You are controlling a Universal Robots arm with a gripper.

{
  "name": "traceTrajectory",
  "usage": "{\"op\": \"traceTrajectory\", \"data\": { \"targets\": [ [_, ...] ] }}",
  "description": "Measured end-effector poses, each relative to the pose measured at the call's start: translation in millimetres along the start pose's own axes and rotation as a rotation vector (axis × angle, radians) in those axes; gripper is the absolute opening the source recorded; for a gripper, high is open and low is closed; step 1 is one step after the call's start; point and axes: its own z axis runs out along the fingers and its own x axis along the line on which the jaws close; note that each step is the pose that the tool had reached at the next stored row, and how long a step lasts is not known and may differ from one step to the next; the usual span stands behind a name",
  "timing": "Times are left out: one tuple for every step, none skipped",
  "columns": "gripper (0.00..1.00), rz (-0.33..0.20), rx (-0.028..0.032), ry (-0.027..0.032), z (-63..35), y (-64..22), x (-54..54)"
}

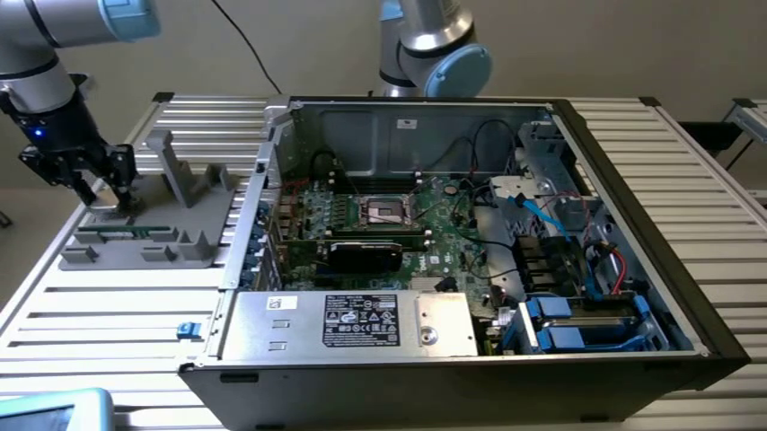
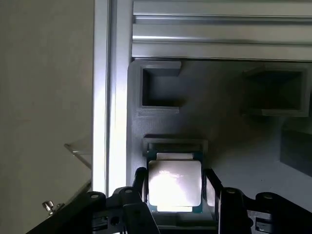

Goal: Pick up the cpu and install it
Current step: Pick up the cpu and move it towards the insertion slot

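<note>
At the far left of the exterior view we find the gripper [image 1: 106,199] lowered onto the grey fixture block [image 1: 180,224] that stands on the slatted aluminium table [image 1: 108,305], just beside the open computer case [image 1: 623,162]. In the wrist view the cpu [image 2: 174,183] is held flat just above a shallow pocket of that fixture block [image 2: 229,136], its silvery top facing the camera, and it sits squarely inside the gripper [image 2: 174,195]. The black fingers [image 2: 139,183] are drawn in narrow and stand against two opposite edges of the chip, one on each side, so we judge the pincer to be closed on the cpu rather than open around it. The chip is lifted a little out of its pocket. It is close to square, so we see no long axis to speak of, and its edges run in line with the fingers rather than skewed to them. The black socket frame [image 1: 387,210] on the green motherboard [image 1: 444,238] lies near the middle of the exterior view, well apart from the gripper and toward that view's right, beyond the case wall. Below the motherboard in that view lies the silver labelled power supply [image 1: 348,319]. A second arm [image 1: 437,54] stands behind the case at the top of the exterior view
</note>
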Motion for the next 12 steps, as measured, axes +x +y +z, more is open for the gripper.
{"op": "traceTrajectory", "data": {
  "targets": [
    [0.56, 0.0, 0.0, 0.0, -4.5, 0.0, 0.0],
    [0.56, 0.0, 0.0, -0.0001, -9.3, 0.0, -0.2],
    [0.56, 0.0, 0.0, 0.0003, -13.8, 0.0, -0.4],
    [0.56, 0.0, 0.0, 0.0005, -18.4, 0.0, -0.6],
    [0.56, 0.0, -0.0001, 0.0008, -22.9, 0.0, -0.8],
    [0.56, 0.0, 0.0, 0.0017, -27.5, -0.3, -1.2],
    [0.56, 0.0, -0.0001, 0.0028, -32.0, -0.7, -2.0],
    [0.56, 0.0, -0.0002, 0.0046, -36.6, -0.9, -3.0],
    [0.56, 0.0, -0.0002, 0.0064, -41.2, -1.1, -4.0],
    [0.56, 0.0, -0.0002, 0.0074, -45.7, -1.2, -5.2],
    [0.56, 0.0, -0.0002, 0.0081, -50.4, -1.4, -6.7],
    [0.56, 0.0, -0.0002, 0.0085, -54.9, -1.5, -8.3]
  ]
}}
